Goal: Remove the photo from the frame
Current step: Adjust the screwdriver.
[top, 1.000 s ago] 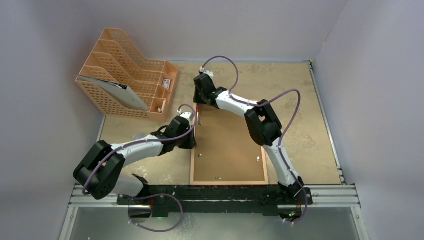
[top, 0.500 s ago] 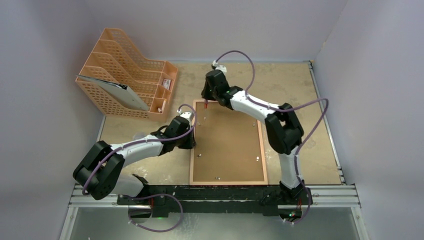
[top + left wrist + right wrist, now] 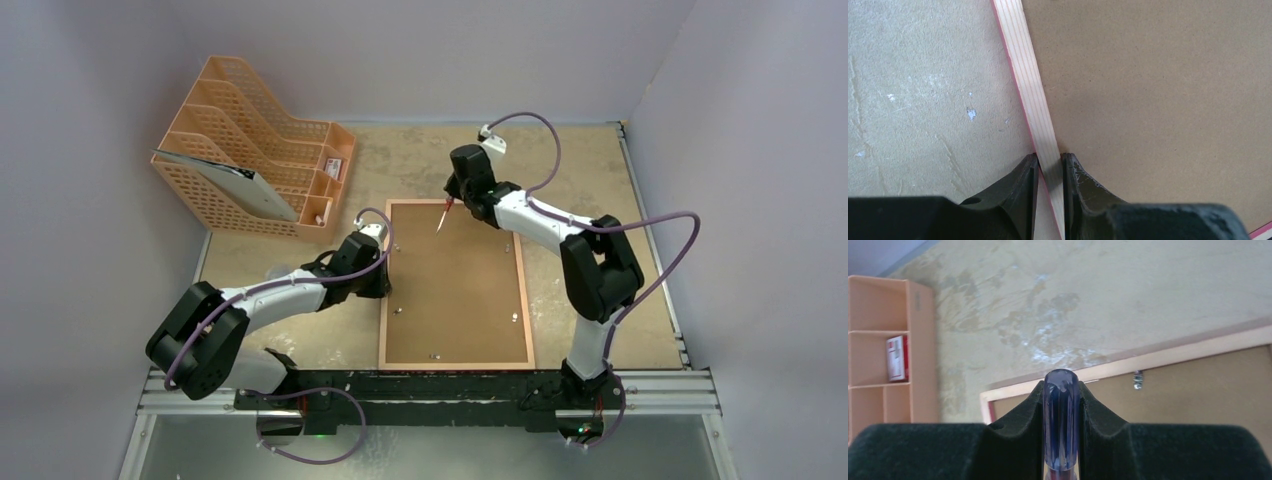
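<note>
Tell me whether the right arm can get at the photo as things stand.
Probably not yet. The frame lies face down, and the photo does not show, presumably under the brown backing board. The right gripper is shut on a blue-handled tool.

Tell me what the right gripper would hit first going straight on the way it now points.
Probably the brown backing board of the frame, near its far edge; the blue-handled tool that the right gripper holds would touch first. Its height above the board is unclear.

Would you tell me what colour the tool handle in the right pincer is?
The handle is translucent blue, clearest in the right wrist view.
</note>
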Robot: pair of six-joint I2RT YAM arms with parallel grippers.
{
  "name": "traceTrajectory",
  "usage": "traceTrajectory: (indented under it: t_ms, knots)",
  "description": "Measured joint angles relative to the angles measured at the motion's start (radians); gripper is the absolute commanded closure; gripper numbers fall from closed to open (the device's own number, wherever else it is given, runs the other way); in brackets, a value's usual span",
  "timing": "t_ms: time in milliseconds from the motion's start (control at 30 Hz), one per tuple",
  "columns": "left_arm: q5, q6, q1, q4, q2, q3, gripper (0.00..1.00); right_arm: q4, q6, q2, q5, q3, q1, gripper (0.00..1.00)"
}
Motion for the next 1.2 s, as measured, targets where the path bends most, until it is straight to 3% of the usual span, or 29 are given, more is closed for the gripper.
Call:
traceTrajectory:
  t_ms: [433,733,1000,1200]
  knots:
    - [0.000,0.000,0.000,0.000,0.000,0.000,0.95,-0.078,0.130,-0.008,0.105,-0.019,-0.019,1.00]
    - [0.000,0.000,0.000,0.000,0.000,0.000,0.95,-0.042,0.199,-0.104,0.126,-0.078,-0.036,1.00]
    - [0.000,0.000,0.000,0.000,0.000,0.000,0.95,0.129,0.195,-0.209,0.128,-0.262,-0.045,1.00]
    - [0.000,0.000,0.000,0.000,0.000,0.000,0.95,0.194,0.138,-0.218,0.102,-0.274,-0.049,1.00]
